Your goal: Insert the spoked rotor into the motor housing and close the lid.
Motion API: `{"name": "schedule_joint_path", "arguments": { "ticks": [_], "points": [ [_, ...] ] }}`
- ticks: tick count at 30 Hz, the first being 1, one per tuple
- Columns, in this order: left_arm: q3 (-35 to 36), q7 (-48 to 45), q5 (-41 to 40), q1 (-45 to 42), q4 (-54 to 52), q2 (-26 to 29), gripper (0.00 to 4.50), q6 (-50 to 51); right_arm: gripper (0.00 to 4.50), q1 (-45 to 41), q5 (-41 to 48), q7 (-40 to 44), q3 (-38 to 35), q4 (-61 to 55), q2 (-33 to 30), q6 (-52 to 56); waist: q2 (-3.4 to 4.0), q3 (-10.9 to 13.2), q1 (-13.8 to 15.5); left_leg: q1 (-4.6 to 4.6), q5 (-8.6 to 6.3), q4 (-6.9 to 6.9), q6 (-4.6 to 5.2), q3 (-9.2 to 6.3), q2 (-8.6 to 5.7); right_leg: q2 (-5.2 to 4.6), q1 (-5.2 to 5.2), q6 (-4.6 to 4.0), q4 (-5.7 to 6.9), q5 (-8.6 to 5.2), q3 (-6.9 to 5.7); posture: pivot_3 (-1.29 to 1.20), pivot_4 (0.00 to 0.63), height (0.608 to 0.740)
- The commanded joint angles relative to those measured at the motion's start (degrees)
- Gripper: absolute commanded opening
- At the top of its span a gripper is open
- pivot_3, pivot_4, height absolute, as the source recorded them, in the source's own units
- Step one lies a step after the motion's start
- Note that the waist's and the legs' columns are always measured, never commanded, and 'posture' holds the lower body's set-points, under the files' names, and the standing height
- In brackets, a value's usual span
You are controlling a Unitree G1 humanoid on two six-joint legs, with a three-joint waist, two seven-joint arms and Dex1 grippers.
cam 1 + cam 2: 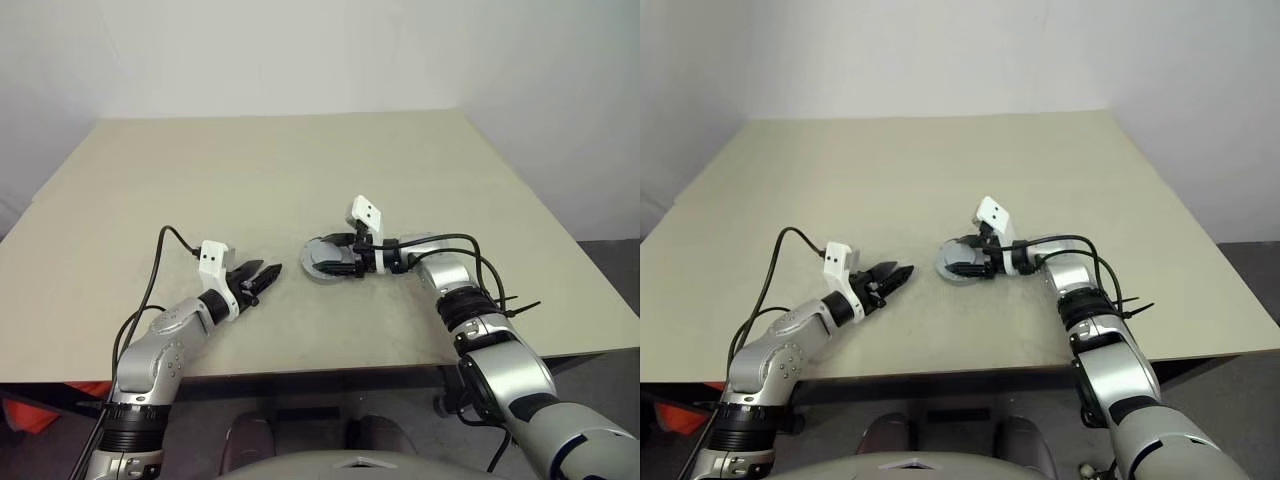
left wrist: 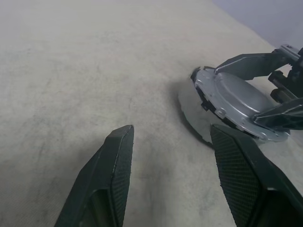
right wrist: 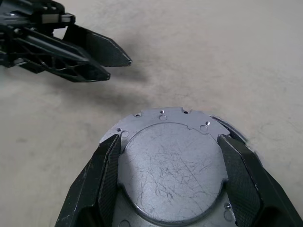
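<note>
The right gripper (image 3: 165, 175) clasps the lid (image 3: 170, 163), one black finger on each side of the flat grey notched disc, holding it tilted just above the beige table (image 1: 250, 170) near its middle. What lies beneath the disc cannot be made out. Just beside it, on the robot's left, the left gripper (image 1: 262, 274) hovers low over the table, its fingers (image 2: 113, 161) standing apart around nothing and pointing toward the lid
</note>
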Motion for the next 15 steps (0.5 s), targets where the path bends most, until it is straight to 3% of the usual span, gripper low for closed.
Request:
{"name": "schedule_joint_path", "arguments": {
  "ticks": [1,5,15],
  "points": [
    [0.33,-0.14,0.10,-0.75,-1.88,0.13,2.73,-0.51,3.13,-0.66,-0.26,-1.92,-0.67,-1.50,-0.41,0.12,0.00,0.00,-0.02,-0.01,0.00,0.00,0.00,0.00,0.00,0.00,-0.01,0.00,0.00,0.00,0.00,0.00,0.000,0.740],
    [0.28,-0.12,0.18,-0.70,-1.86,0.14,2.73,-0.50,3.13,-1.68,0.17,-5.17,-1.97,-0.35,0.48,-1.25,0.00,0.00,-0.12,0.02,0.00,-0.01,0.00,0.01,0.01,0.00,-0.01,0.00,0.00,0.00,0.00,0.00,0.000,0.740],
    [0.36,-0.08,0.20,-0.59,-1.92,0.21,2.73,-0.45,3.13,-1.26,-0.18,-4.52,-1.16,-0.26,0.07,-1.50,0.00,0.01,-0.12,0.01,0.01,0.00,-0.02,0.01,0.02,0.01,-0.01,0.00,0.02,0.00,0.00,0.00,0.000,0.740]
  ]
}}
